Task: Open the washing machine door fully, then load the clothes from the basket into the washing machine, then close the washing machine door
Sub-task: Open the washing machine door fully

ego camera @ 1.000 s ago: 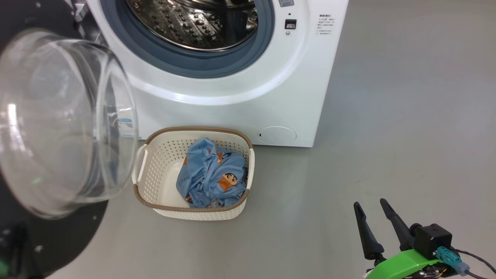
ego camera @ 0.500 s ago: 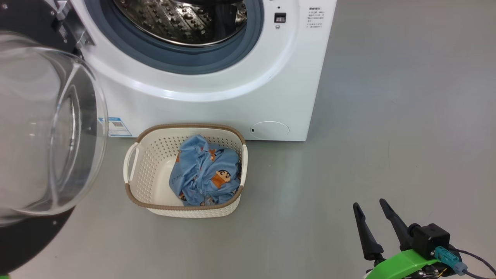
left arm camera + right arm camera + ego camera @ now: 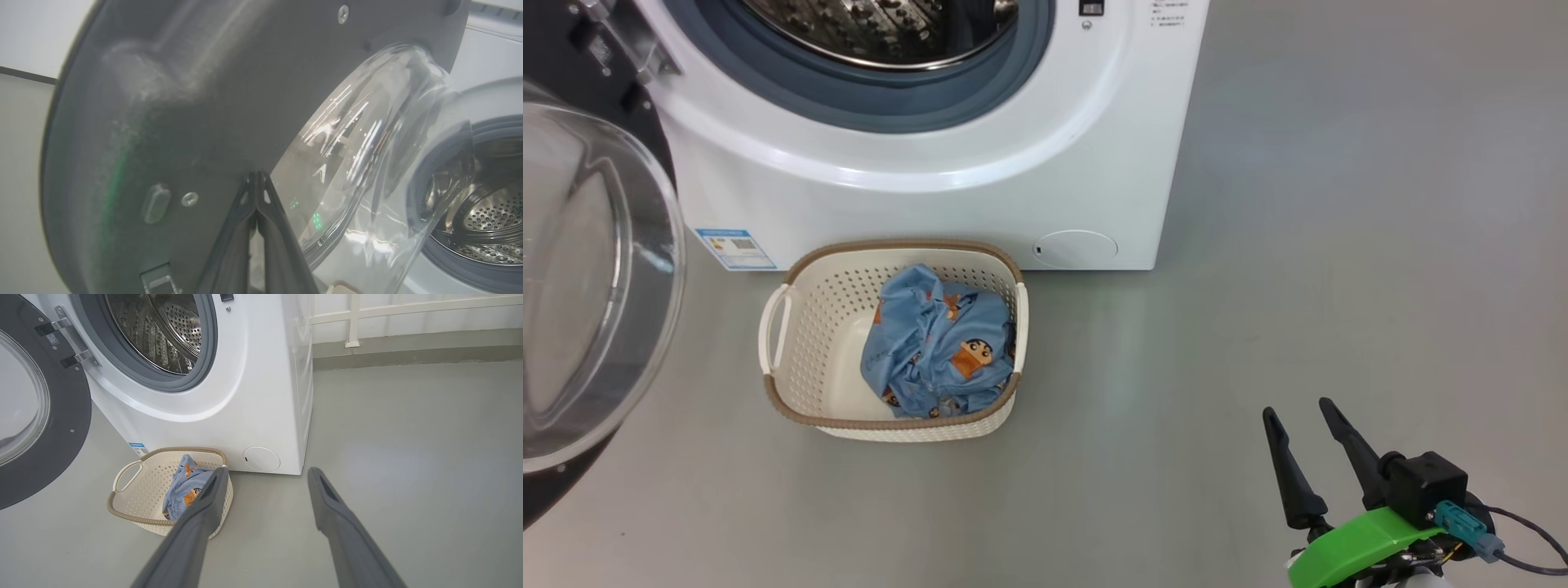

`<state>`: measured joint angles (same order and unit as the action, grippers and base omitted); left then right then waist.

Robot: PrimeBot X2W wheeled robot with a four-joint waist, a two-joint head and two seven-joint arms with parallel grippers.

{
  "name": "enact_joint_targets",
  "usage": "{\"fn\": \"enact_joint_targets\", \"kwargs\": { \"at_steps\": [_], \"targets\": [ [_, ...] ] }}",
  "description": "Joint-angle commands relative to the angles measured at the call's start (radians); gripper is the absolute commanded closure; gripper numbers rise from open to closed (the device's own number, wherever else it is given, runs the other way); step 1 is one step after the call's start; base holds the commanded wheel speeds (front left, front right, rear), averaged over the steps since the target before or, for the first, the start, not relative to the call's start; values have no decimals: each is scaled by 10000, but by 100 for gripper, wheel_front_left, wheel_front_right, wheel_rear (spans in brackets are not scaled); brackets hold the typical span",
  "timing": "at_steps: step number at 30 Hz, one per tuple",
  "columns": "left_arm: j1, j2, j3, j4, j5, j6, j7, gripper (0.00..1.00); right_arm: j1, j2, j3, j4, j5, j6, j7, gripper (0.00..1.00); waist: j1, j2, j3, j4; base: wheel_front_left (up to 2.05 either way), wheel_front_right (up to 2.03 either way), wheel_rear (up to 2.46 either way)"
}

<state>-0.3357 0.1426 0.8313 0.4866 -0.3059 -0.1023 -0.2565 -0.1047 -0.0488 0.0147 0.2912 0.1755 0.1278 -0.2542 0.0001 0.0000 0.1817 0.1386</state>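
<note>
Laundry room: washing machine (image 3: 915,212), basket (image 3: 810,351)

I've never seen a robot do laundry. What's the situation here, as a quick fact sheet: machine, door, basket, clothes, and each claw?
washing machine: white front-loader; no laundry in the visible part of the steel drum
washing machine door: swung open on the robot's left
basket: on the floor in front of the machine
clothes: blue printed fabric bunched in the basket's right half
left gripper: shut, tips by the door's dark inner face; contact unclear
right gripper: open, empty, over the floor to the right of the basket
</note>
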Motion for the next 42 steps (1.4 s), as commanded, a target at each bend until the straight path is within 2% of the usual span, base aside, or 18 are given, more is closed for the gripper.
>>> {"fn": "enact_joint_targets", "kwargs": {
  "at_steps": [1, 10, 21, 34, 42],
  "targets": [
    [-321, 677, 335, -85, 200, -23, -53, 100, -217, -14, 233, -230, -117, 29, -76, 0, 0, 0, 91, -89, 0, 0, 0],
    [-782, 818, 959, 268, 671, -139, -53, 100, -324, -14, 184, -208, -134, 29, -76, 0, 0, 0, 181, -241, 0, 0, 0],
    [-895, 760, 1029, 203, 990, -264, -53, 100, -350, -14, 182, -198, -32, 29, -76, 0, 0, 0, 65, -156, 0, 0, 0],
    [276, -140, -604, -1461, 362, -282, -53, 100, -221, -14, 204, -145, 170, 29, -76, 0, 0, 0, -261, -29, 0, 0, 0],
    [1249, -751, -1933, -2701, 350, -283, -53, 100, -168, -14, 227, -147, 228, 29, -76, 0, 0, 0, -398, -28, 0, 0, 0]
  ]
}}
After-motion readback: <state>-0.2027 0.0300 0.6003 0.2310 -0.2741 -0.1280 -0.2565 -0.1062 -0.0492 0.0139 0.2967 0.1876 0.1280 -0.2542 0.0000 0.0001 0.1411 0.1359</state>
